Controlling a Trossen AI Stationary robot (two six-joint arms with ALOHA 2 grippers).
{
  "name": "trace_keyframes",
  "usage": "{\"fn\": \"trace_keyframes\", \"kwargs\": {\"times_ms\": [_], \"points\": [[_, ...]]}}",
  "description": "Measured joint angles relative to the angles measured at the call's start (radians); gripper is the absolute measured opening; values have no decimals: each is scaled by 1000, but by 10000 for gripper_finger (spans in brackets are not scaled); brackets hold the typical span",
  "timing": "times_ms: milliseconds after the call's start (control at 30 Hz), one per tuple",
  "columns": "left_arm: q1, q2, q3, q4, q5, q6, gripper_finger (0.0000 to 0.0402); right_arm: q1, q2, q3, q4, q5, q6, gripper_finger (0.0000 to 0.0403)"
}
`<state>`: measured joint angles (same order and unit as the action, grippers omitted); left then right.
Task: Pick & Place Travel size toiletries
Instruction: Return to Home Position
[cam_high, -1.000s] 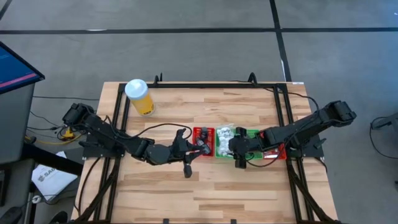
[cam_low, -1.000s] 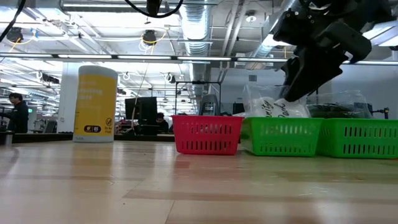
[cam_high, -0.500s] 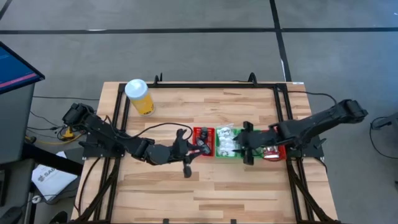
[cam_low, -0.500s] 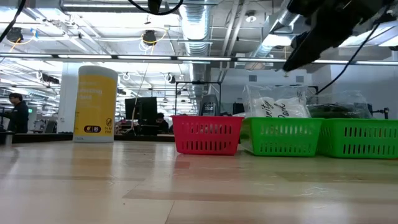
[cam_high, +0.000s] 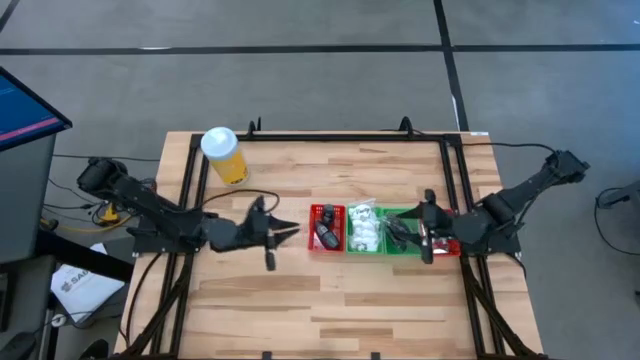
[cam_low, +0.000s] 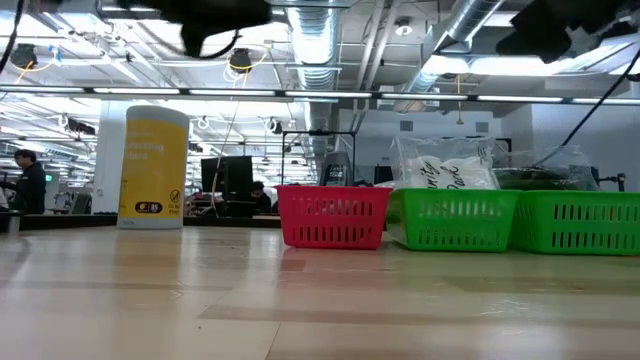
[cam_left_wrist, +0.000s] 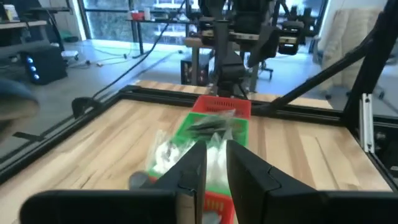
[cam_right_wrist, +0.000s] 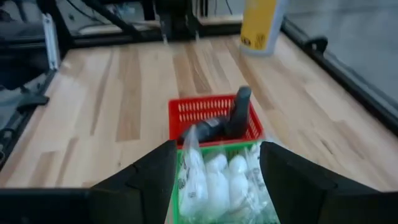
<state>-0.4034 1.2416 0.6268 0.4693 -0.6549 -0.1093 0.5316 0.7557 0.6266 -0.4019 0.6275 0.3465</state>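
Four small trays stand in a row mid-table. The left red tray (cam_high: 325, 228) holds dark tubes (cam_right_wrist: 233, 115). The green tray (cam_high: 362, 230) beside it holds white sachets (cam_right_wrist: 217, 174). A second green tray (cam_high: 398, 232) holds black pieces (cam_left_wrist: 214, 126). My left gripper (cam_high: 290, 232) hovers left of the row, pointing at it, its fingers (cam_left_wrist: 193, 171) almost together around nothing. My right gripper (cam_right_wrist: 217, 149) hangs open and empty above the row's right end (cam_high: 410, 230), pointing left along it.
A yellow cylinder with a white lid (cam_high: 225, 155) stands at the far left of the table. A second red tray (cam_high: 442, 246) ends the row on the right, under my right arm. Black frame rails (cam_high: 330, 137) run along the table's edges. Bare wood lies in front of the trays.
My left gripper has drawn back from over the left red tray toward the table's left edge. My right gripper has risen from the green tray of sachets and pulled back toward the right edge, tipping closer to level. The trays and their contents have stayed put.
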Motion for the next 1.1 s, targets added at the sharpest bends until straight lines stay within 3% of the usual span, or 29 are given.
{"fn": "trace_keyframes", "kwargs": {"times_ms": [300, 433, 600, 767, 1000, 1100], "points": [[-1, -268, -317, 326, 5, 98, 53, 171, -139, -119, 165, 369, -105, 215], [10, -374, -394, 324, 38, 108, 53, 219, -200, -148, 179, 389, -128, 210], [61, -503, -474, 327, 46, 106, 53, 276, -281, -173, 180, 518, -151, 204], [56, -659, -579, 331, 136, 106, 53, 347, -362, -211, 180, 548, -182, 196], [4, -852, -619, 185, 67, 116, 53, 458, -478, -307, 209, 721, -165, 189], [-2, -915, -619, 151, 67, 156, 53, 499, -510, -352, 257, 741, -191, 186]]}}
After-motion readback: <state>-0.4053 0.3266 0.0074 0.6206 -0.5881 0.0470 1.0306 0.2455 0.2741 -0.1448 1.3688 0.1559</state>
